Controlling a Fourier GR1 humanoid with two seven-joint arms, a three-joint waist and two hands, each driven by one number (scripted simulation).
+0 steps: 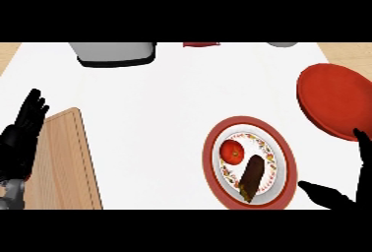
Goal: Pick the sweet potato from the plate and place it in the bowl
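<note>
Just left of our open right hand (341, 194): sweet potato (252, 178), tomato (232, 151) on plate (215, 147) | above it: bowl (334, 101) | our left hand (22, 135) open

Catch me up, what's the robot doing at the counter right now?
Nothing is grasped yet. The sweet potato lies on the patterned plate beside a tomato. The right hand is open just right of the plate, thumb pointing toward it, not touching the sweet potato. The red bowl sits up and to the right, with nothing in it. The left hand rests open at the left edge, by the wooden cutting board.
</note>
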